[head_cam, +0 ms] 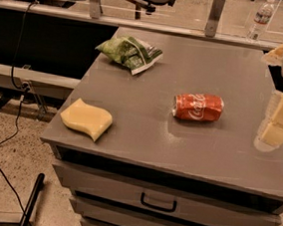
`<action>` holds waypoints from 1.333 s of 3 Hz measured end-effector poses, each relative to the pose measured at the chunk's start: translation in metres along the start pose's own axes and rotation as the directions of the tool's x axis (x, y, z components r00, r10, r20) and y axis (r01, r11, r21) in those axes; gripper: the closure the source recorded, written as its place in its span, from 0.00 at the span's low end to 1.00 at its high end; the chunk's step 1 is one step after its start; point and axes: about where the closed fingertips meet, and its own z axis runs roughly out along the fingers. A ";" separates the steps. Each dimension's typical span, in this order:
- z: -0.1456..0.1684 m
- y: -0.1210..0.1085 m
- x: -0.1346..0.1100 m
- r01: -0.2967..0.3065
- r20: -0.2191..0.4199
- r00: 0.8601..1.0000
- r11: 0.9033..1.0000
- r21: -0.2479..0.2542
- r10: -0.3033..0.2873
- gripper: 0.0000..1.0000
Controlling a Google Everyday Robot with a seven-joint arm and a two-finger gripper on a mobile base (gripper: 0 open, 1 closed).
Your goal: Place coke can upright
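The coke can [198,107] is red with white script and slightly dented. It lies on its side near the middle of the grey cabinet top [144,135], with its silver ends facing left and right. My gripper [282,117] shows as pale yellow and white parts at the right edge of the view, above the cabinet's right side. It is to the right of the can, apart from it, and holds nothing that I can see. Part of the gripper is cut off by the frame edge.
A green chip bag [130,52] lies at the back left of the top. A yellow wavy sponge [86,118] lies at the front left. A water bottle [262,16] stands on the ledge behind. Drawers with a handle [158,203] are below.
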 end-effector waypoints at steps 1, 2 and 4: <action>0.001 -0.002 -0.002 0.005 0.000 1.000 1.000 0.004 -0.005 0.00; 0.005 -0.010 -0.012 0.032 0.001 0.999 0.999 0.024 -0.032 0.00; 0.057 -0.020 -0.074 0.254 -0.088 0.964 0.967 0.030 -0.251 0.00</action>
